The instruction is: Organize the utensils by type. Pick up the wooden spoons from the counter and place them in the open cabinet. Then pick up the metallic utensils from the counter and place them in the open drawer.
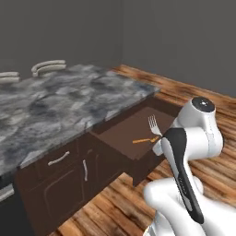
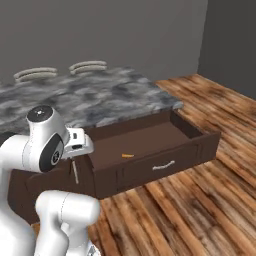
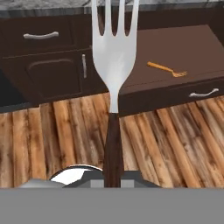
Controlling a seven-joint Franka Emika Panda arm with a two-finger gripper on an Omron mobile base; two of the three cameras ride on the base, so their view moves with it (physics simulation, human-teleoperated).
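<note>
Your hand is clenched on the fork by its dark handle, tines pointing away, held out over the floor in front of the open drawer. The fork looks light, rigid and smooth-handled, so a low grip could let it swing. An orange-handled utensil already lies in the drawer.

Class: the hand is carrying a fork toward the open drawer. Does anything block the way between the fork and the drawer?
Nothing visible does. The hand holds the fork by its dark handle, out in front of the open drawer. Inside lies an orange-handled utensil, with bare drawer floor around it.
</note>
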